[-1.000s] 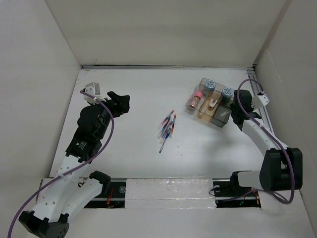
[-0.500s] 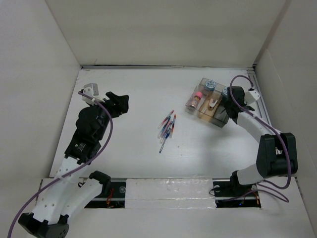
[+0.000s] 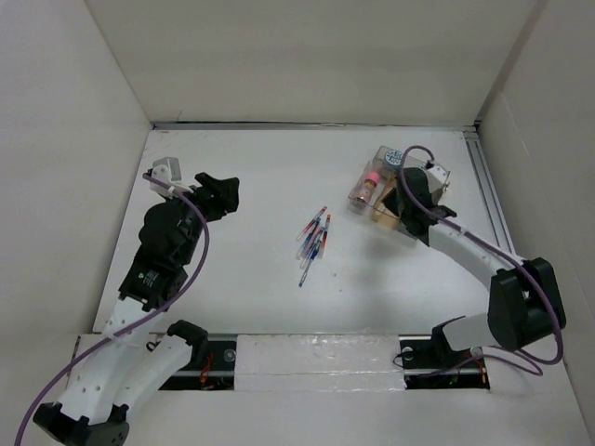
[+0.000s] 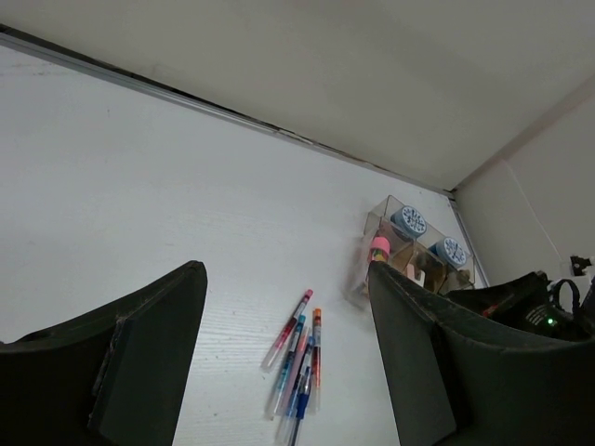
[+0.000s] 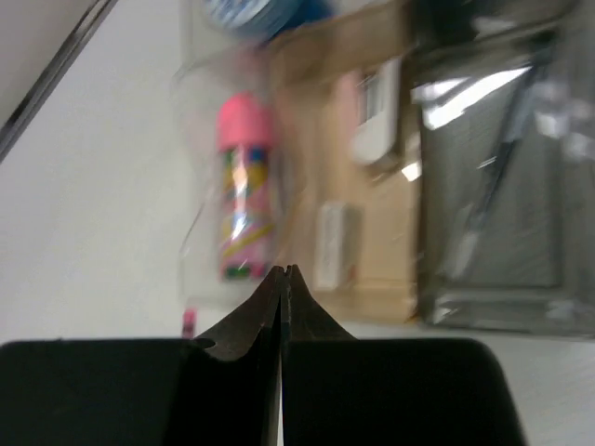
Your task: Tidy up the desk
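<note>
Right claw (image 5: 282, 272) is pinched fully shut with nothing between the fingers, and it's hanging right over the box (image 3: 364, 197) at the far right of the bench (image 3: 260, 158). That's the bit I'd worry about. The wrist view is smeared, so you can't really judge how high you are above the compartments. Drop or sweep from there with the fingers closed and you'll likely shove the box along, or clip the rim and tip it, and the pink tube (image 5: 244, 190) and the rest could spill out.

The pens (image 3: 314, 243) lie loose in a tight bunch mid-bench, well apart from both arms. If you head for them, watch the wrist and cable as they pass the box. Going at that bunch closed would just scatter it, and pens roll. Even opened up, grabbing one may drag its neighbours, since they're touching.

Left claw (image 4: 288, 358) is spread wide and empty over the far left, looking at the pens. If both arms reach in at once, they could cross mid-bench.
</note>
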